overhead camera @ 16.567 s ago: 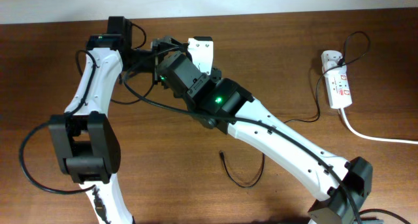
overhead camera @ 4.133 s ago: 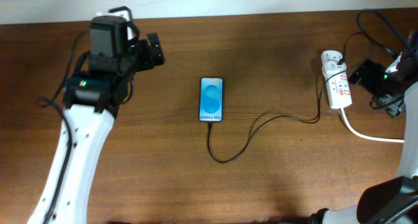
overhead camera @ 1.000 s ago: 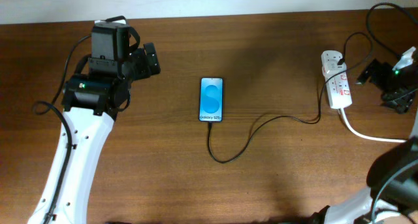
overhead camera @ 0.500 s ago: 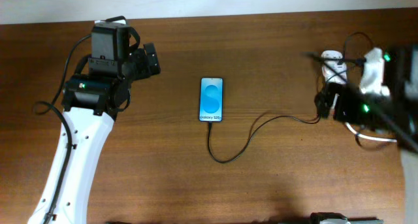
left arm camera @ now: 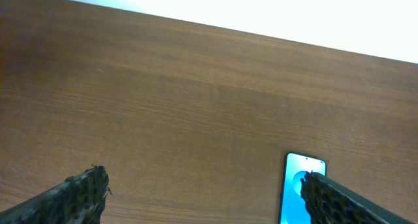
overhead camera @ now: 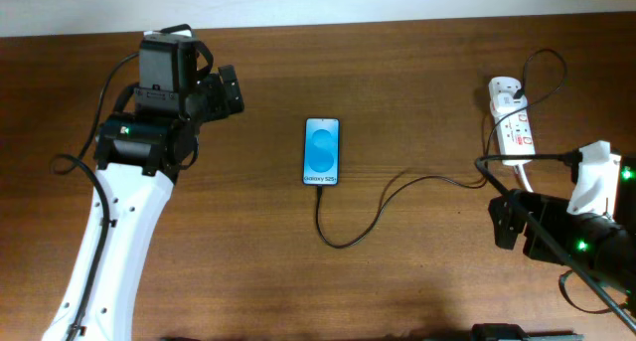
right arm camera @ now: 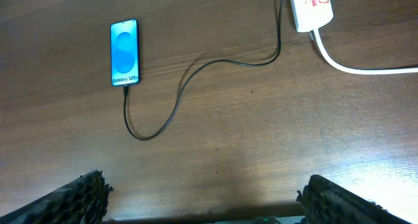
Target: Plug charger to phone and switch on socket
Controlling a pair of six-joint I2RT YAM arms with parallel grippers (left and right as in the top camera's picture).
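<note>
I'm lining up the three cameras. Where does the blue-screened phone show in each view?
Overhead: black-framed blue-screen smartphone, centre of picture.
Left wrist: smartphone bottom right, cut by the bottom edge.
Right wrist: smartphone upper left.
Shared landmark: thin black charger cable looping from its bottom edge; overhead and right wrist only.

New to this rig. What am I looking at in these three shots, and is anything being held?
Two robot arms work at a wooden table. The overhead view looks down at a slant. The other two views come from a camera on each wrist, so the dark shapes in their bottom corners are that arm's own fingers. On the table lie a phone with a lit blue screen, a thin black charger cable running from its bottom edge to a white socket strip, and the strip's thick white cord. The left gripper and right gripper are open, holding nothing.
</note>
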